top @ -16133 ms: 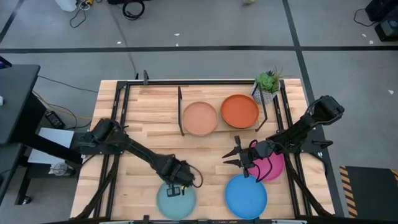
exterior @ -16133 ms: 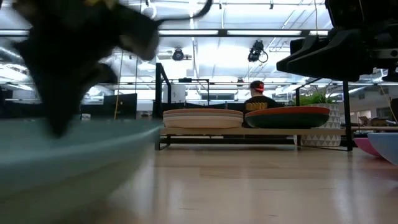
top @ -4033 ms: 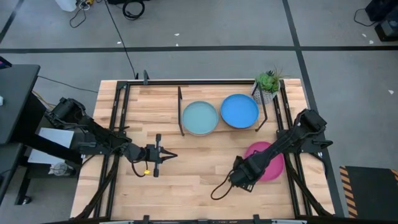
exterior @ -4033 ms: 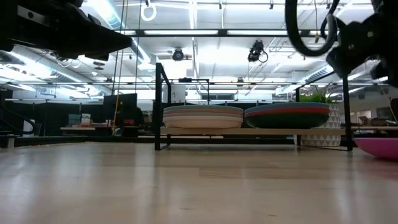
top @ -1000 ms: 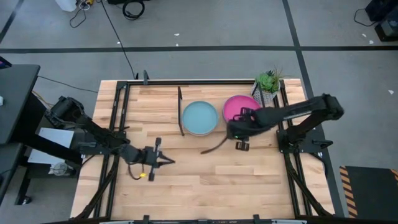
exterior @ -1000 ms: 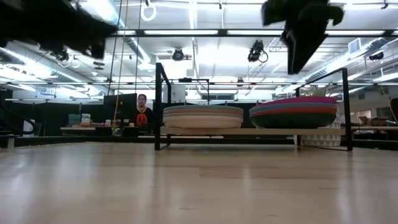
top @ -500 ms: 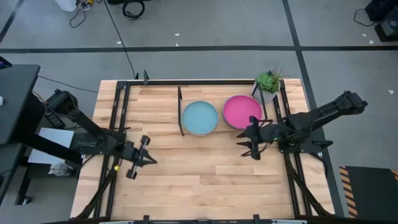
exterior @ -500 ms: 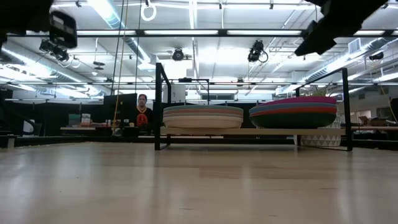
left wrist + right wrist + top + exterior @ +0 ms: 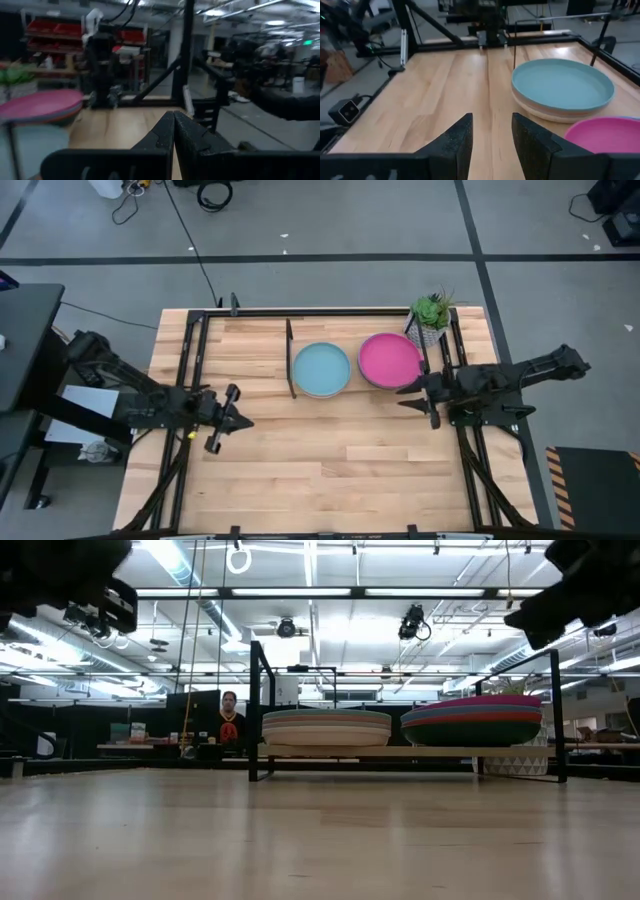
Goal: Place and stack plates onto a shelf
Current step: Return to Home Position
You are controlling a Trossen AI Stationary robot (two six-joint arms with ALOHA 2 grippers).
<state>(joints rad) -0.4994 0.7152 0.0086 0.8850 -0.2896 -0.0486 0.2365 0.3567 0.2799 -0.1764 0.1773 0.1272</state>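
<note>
Two stacks of plates sit on the shelf (image 9: 352,388), a light-wood board with black rod ends. The left stack is topped by the light blue plate (image 9: 321,369) (image 9: 563,84), the right stack by the magenta plate (image 9: 390,360) (image 9: 602,133). In the low view both stacks (image 9: 326,727) (image 9: 472,720) rest flat on the board (image 9: 400,751). My right gripper (image 9: 408,396) (image 9: 492,134) hangs open near the table's right edge, just in front of the magenta plate. My left gripper (image 9: 238,420) (image 9: 174,125) is shut, held over the table's left side.
A small potted green plant (image 9: 432,315) stands at the shelf's right end. Black frame rails (image 9: 190,360) run along the table's sides and far edge. Bare wood (image 9: 330,470) stretches across the near half. A person (image 9: 229,712) sits in the room beyond.
My right gripper has drawn back from the front of the magenta plate toward the table's right edge. The magenta plate has stayed on top of the right stack. My left gripper has moved toward the table's left edge and a little toward the far edge.
</note>
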